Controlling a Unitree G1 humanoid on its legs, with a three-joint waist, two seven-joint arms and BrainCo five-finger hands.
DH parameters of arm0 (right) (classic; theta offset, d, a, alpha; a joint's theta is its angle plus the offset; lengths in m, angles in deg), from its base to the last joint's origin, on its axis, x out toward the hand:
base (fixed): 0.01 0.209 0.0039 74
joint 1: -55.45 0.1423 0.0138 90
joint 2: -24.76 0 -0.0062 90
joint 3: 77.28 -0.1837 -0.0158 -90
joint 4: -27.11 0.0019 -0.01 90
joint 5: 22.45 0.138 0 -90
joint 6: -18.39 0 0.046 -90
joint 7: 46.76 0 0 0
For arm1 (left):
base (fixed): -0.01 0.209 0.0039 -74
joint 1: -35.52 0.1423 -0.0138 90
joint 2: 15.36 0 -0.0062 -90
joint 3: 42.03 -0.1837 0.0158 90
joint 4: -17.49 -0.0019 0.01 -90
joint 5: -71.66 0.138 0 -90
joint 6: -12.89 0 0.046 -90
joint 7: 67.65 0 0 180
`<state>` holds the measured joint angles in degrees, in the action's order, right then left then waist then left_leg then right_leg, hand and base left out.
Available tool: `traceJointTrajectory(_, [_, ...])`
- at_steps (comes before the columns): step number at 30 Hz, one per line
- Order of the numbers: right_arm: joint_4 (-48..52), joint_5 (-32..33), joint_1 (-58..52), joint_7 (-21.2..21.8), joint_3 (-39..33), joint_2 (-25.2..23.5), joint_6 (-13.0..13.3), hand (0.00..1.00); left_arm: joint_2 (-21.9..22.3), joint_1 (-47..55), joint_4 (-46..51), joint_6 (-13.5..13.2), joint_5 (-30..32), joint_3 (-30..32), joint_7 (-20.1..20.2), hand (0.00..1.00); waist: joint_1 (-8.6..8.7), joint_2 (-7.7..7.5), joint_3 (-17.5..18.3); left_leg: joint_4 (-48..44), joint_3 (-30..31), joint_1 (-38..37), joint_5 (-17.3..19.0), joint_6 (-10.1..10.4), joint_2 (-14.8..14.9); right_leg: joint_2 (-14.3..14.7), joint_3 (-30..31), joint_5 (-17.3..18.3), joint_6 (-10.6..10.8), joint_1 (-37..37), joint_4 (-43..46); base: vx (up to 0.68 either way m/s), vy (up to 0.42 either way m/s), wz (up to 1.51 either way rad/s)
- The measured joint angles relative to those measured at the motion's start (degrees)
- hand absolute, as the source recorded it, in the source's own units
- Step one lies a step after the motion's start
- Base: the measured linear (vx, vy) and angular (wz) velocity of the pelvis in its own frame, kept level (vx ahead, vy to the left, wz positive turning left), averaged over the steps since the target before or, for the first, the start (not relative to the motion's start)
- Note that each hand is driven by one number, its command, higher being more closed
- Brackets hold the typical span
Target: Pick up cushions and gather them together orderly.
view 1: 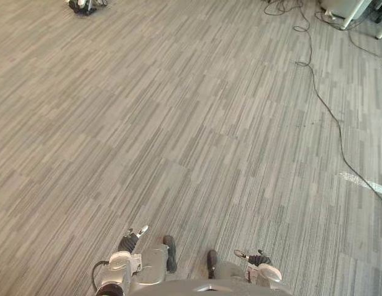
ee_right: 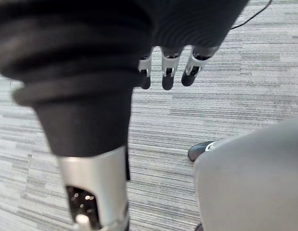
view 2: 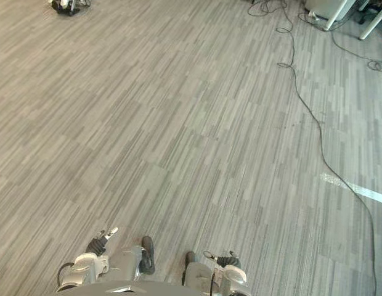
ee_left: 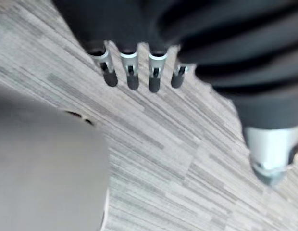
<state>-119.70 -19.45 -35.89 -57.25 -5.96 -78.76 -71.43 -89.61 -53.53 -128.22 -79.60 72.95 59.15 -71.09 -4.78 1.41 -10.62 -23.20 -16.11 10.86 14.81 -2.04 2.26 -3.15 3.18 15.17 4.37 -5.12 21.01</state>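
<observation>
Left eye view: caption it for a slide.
Left hand and right hand hang open over striped grey carpet; a cable trails at right.

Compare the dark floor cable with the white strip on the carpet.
The cable is dark and thin; the strip is white and flat. The cable winds a long way across the floor, from far to near; the strip is short and straight. Both lie on the carpet at the robot's right, where the cable crosses the strip.
</observation>
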Motion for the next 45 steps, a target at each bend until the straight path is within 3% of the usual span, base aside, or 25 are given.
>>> traceJointTrajectory(2, [0.1,-0.1,-0.1,0.1,-0.1,-0.4,0.0,0.00,-0.5,0.8,-0.1,0.0,0.0,-0.1,0.0,0.00,0.07,-0.82,1.8,-0.6,-1.6,-1.0,2.7,-0.5,-1.0,-1.0,1.5,1.9,2.9,-3.4,7.4,0.38,0.106,-0.45])
traceJointTrajectory(3, [0.2,-0.1,-0.1,0.3,-0.2,-0.8,0.2,0.00,-1.1,1.0,-0.6,0.1,0.0,-0.4,0.0,0.00,0.27,-1.43,2.3,-0.2,-3.1,-2.7,3.6,-1.2,-1.7,-1.7,2.1,2.6,6.1,-7.0,17.9,0.45,0.066,-0.37])
traceJointTrajectory(4, [0.5,0.0,-0.1,0.5,-0.6,-1.1,0.2,0.00,-1.5,0.9,-1.1,0.2,0.0,-1.3,0.0,0.00,0.98,-2.04,2.2,0.4,-3.4,-5.2,4.2,-1.9,-2.5,-2.5,1.6,0.0,8.5,-9.8,28.1,0.39,0.011,-0.18])
traceJointTrajectory(5, [0.9,0.0,-0.1,0.5,-0.8,-1.1,0.2,0.00,-1.8,1.0,-1.2,0.3,0.0,-1.8,0.0,0.00,1.49,-2.18,2.1,0.7,-3.1,-6.6,4.4,-2.3,-2.8,-3.1,0.4,-1.4,8.2,-10.4,31.3,0.45,-0.039,-0.05])
traceJointTrajectory(7, [1.9,-0.1,-0.1,0.6,-1.1,-1.0,0.3,0.00,-1.9,1.4,-1.4,0.9,0.0,-2.8,0.0,0.00,2.17,-1.47,1.4,4.2,-2.6,-13.6,5.4,-2.3,-2.9,-5.7,-7.9,-1.3,3.4,-11.8,40.7,0.47,-0.068,-0.14])
traceJointTrajectory(10, [2.0,-0.1,0.9,1.3,-0.5,-0.3,1.1,0.00,-2.0,1.4,-1.7,1.3,0.0,-2.9,0.0,0.00,3.25,-0.37,0.5,9.3,-2.8,-21.7,5.4,-2.3,-1.0,-6.4,-18.5,4.1,-4.7,-16.7,39.6,0.45,-0.145,-0.22])
traceJointTrajectory(12, [2.3,-0.1,1.9,1.6,-0.1,0.5,1.3,0.00,-2.0,1.3,-2.5,1.3,0.0,-3.1,0.0,0.00,4.06,-0.16,0.2,9.9,-2.8,-24.1,5.4,-2.2,1.0,-5.2,-21.7,4.5,-5.3,-21.8,31.2,0.48,-0.264,-0.06])
traceJointTrajectory(14, [2.2,-0.1,2.4,1.6,0.2,1.1,1.3,0.00,-2.4,0.9,-3.3,1.3,0.0,-5.0,-0.1,0.00,4.74,-0.41,-0.3,10.9,-2.3,-26.7,5.1,-1.7,2.4,-2.9,-20.8,-1.5,-5.0,-24.9,16.0,0.47,-0.284,0.14])
traceJointTrajectory(15, [1.8,-0.1,1.7,1.6,0.4,1.1,1.1,0.00,-3.3,1.0,-3.6,1.2,0.0,-5.2,0.0,0.00,5.19,-2.05,-1.1,11.6,-0.6,-29.3,4.1,0.8,1.5,-2.4,-19.2,-13.2,-5.1,-23.2,0.2,0.57,-0.348,0.27])
traceJointTrajectory(16, [1.6,-0.1,1.3,1.6,0.4,1.1,1.0,0.00,-3.2,1.0,-3.7,1.2,0.0,-5.1,-0.1,0.00,5.61,-2.65,-1.2,11.5,0.8,-30.4,4.0,1.7,1.5,-2.4,-19.0,-22.9,-7.1,-21.4,-2.5,0.65,-0.388,0.02])
traceJointTrajectory(17, [1.1,-0.1,2.9,1.6,0.1,2.0,0.8,0.00,-2.3,0.1,-4.3,1.0,0.1,-5.3,0.1,0.00,5.35,-0.73,-2.1,11.3,3.9,-29.7,4.2,3.3,2.4,-0.6,-19.1,-22.4,-9.0,-21.0,-2.2,0.43,-0.266,-0.18])
traceJointTrajectory(19, [0.5,-0.2,4.3,1.6,-0.6,2.5,0.8,0.00,-1.8,-0.8,-4.5,0.2,0.1,-5.4,0.1,0.00,6.12,-0.73,-4.1,14.5,8.3,-28.5,4.1,3.3,0.0,-1.4,-17.4,-18.6,-9.3,-21.8,2.3,0.31,-0.243,-0.18])
traceJointTrajectory(20, [-0.4,-0.2,3.8,1.6,-0.7,2.6,0.8,0.00,-1.6,-0.8,-4.8,0.2,0.2,-5.3,0.1,0.00,6.49,0.34,-4.1,13.6,9.1,-26.7,0.8,3.6,0.9,-1.4,-18.1,-15.3,-9.0,-21.3,5.4,0.27,-0.233,0.04])
traceJointTrajectory(22, [-0.3,0.0,2.5,1.6,-2.0,2.8,0.9,0.00,-1.5,-0.3,-4.8,0.1,0.7,-5.1,0.0,0.00,6.60,1.39,-3.3,8.0,10.5,-26.8,0.4,4.6,2.3,-1.1,-18.4,-10.2,-8.3,-20.2,9.1,0.35,-0.223,0.15])
traceJointTrajectory(25, [-0.1,0.1,1.4,1.4,-2.5,2.9,0.8,0.00,-0.8,-0.3,-4.5,0.1,0.8,-5.0,0.1,0.00,7.28,2.95,-3.0,-6.8,12.8,-20.9,-3.5,7.7,4.7,-0.3,-20.9,-6.3,-8.1,-16.1,8.4,0.32,-0.150,0.32])
traceJointTrajectory(26, [0.2,0.1,0.7,1.3,-2.3,3.0,0.8,0.00,-0.7,-0.2,-4.1,0.2,0.7,-4.6,0.1,0.00,7.23,3.28,-3.0,-16.9,13.1,-16.3,-10.6,9.0,6.1,0.5,-21.3,-5.3,-8.1,-13.2,6.6,0.44,-0.193,0.19])
traceJointTrajectory(27, [1.6,0.1,-0.4,1.2,-2.1,2.9,0.8,0.00,-0.7,0.0,-3.4,0.2,0.8,-4.5,0.1,0.00,6.54,3.73,-2.9,-27.5,11.5,-11.7,-12.7,9.4,8.9,1.7,-21.3,-4.2,-8.9,-9.2,3.9,0.38,-0.161,0.08])
traceJointTrajectory(28, [2.0,0.1,-0.7,1.2,-2.1,2.6,0.9,0.00,-0.8,-0.1,-3.1,0.2,0.7,-4.4,0.1,0.00,6.32,3.68,-2.9,-31.2,10.1,-9.8,-10.8,8.4,10.2,1.9,-21.3,-3.6,-9.1,-7.5,3.2,0.47,-0.171,-0.01])
traceJointTrajectory(32, [2.0,1.9,-1.2,1.1,-1.8,2.3,0.8,0.00,-0.3,-0.1,-0.2,0.1,0.4,-4.3,0.1,0.00,4.51,3.07,-3.0,-33.2,2.5,1.2,-1.6,5.4,12.0,1.4,-20.7,-2.1,-8.0,3.3,-2.8,0.42,-0.066,-0.10])
traceJointTrajectory(35, [1.9,2.4,-0.5,1.1,-2.3,0.9,0.8,0.00,0.0,-0.2,1.3,-0.3,0.0,-4.1,0.0,0.00,2.87,2.73,-3.0,-13.3,-2.9,6.7,-0.8,5.1,9.3,-1.2,-19.4,-1.0,-4.8,9.8,-6.8,0.46,0.068,-0.20])
traceJointTrajectory(37, [1.8,2.3,-0.7,0.8,-2.3,0.2,0.8,0.00,0.4,-0.1,1.5,-0.6,-0.4,-3.9,-0.1,0.00,2.42,2.83,-2.9,6.5,-2.5,7.5,-7.3,6.3,5.8,-3.0,-19.1,0.2,-2.6,14.7,-10.2,0.57,0.150,-0.03])
traceJointTrajectory(39, [1.6,2.4,-0.5,0.1,-1.8,0.3,0.8,0.00,0.5,-0.1,1.8,-1.1,-1.3,-3.2,0.0,0.00,1.03,2.35,-2.6,10.0,-1.6,8.5,-16.8,5.8,5.2,-3.6,-17.1,1.2,-1.5,17.7,-13.5,0.51,0.207,-0.39])
traceJointTrajectory(40, [1.4,2.4,-0.2,0.0,-1.7,0.2,0.8,0.00,0.3,-0.1,1.7,-1.1,-1.3,-3.0,0.0,0.00,0.61,1.43,-2.0,9.9,-1.5,8.4,-19.3,3.9,4.3,-3.9,-15.9,1.0,-1.4,18.3,-14.3,0.62,0.213,-0.49])
traceJointTrajectory(42, [-1.2,2.3,1.9,0.1,-1.8,-0.8,0.7,0.00,-1.1,-0.9,1.5,-1.3,-1.4,-2.2,0.1,0.00,1.18,-0.63,-1.4,3.5,-1.0,10.1,-14.9,-0.6,3.1,-5.7,-11.7,-3.7,-3.2,18.8,-15.5,0.64,0.218,-0.11])
traceJointTrajectory(45, [-2.8,1.1,1.7,0.5,-1.7,-1.6,0.7,0.00,-2.4,-0.7,0.9,-1.3,-1.9,-0.7,0.1,0.00,0.29,-4.57,1.0,-4.9,-2.1,8.7,-6.5,-2.8,1.7,-8.6,-4.0,-7.2,1.1,16.5,-4.8,0.63,0.219,-0.12])
